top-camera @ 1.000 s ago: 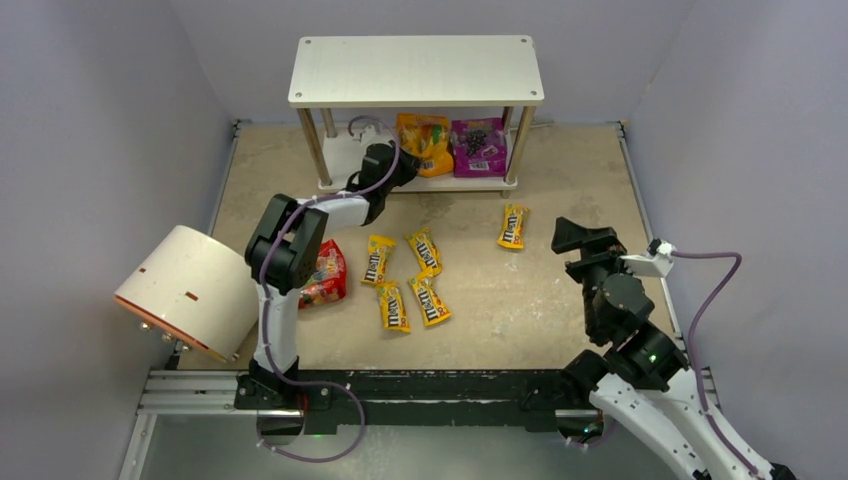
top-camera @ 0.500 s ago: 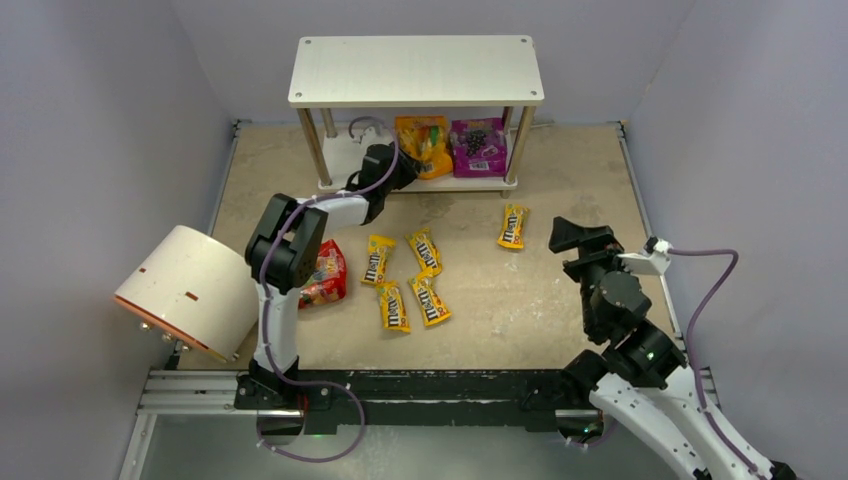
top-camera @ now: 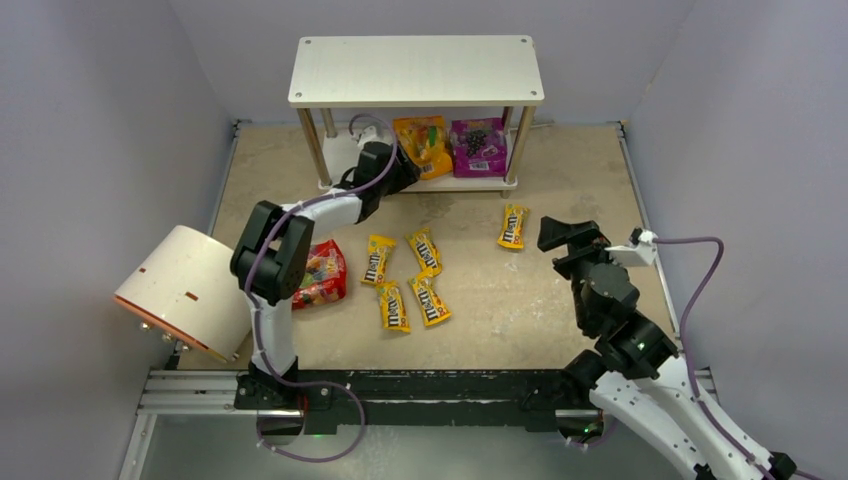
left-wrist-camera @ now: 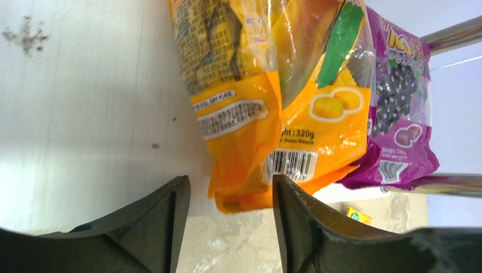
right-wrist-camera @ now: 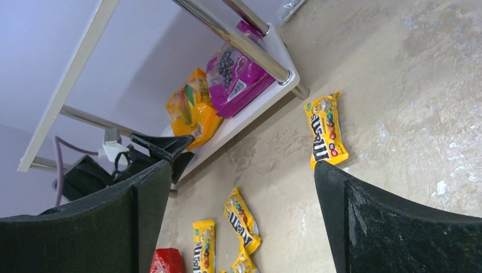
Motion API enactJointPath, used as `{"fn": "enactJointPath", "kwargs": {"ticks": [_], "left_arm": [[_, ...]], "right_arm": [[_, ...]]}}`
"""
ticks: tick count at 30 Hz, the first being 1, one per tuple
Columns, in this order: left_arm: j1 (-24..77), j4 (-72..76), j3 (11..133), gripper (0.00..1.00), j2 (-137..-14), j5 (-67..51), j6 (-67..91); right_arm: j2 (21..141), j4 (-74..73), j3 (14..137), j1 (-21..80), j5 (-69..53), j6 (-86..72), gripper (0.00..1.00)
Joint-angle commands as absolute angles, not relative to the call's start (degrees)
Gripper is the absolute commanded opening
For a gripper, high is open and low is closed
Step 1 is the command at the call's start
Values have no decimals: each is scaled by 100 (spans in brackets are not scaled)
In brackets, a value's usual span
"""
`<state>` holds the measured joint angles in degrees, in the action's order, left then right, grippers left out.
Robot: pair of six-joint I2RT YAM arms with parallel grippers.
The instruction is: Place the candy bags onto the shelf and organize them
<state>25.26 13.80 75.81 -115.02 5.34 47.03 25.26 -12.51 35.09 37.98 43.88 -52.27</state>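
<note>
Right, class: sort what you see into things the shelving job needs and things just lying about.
Job: shelf; orange pouch; purple pouch; red pouch; five yellow M&M's packets.
Lying about: white-and-orange cylinder.

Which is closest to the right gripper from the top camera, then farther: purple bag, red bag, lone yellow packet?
From the right gripper:
1. Lone yellow packet, lying right beside it.
2. Purple bag, on the lower shelf.
3. Red bag, far over on the left side.
</note>
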Motion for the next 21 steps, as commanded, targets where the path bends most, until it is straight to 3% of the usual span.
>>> {"fn": "enactJointPath", "kwargs": {"ticks": [1,6,10,11,16,21], "left_arm": [[2561,1006,7332,59,-10856,630,4351],[2620,590,7018,64,-10251,401,4252],[2756,397,6445,76,-9562,248,4091],[2811,301,6294,83,-9370,232,4035],[3214,-551,5631,86,-8180,434,3894],[3536,-2128,5066,88,-7077,1573,4433]], "right_arm": [[2608,-1071,3523,3823,4338,-5262,97],[2636,-1146,3539,3823,4280,-5135,99],[2529,-1070,3489,3823,4255,-4817,99],[2463,-1019,3452,3823,4250,-4731,99],[2155,-751,3132,3823,4181,-4570,99],[2251,-609,3018,3823,3950,-4206,99]]}}
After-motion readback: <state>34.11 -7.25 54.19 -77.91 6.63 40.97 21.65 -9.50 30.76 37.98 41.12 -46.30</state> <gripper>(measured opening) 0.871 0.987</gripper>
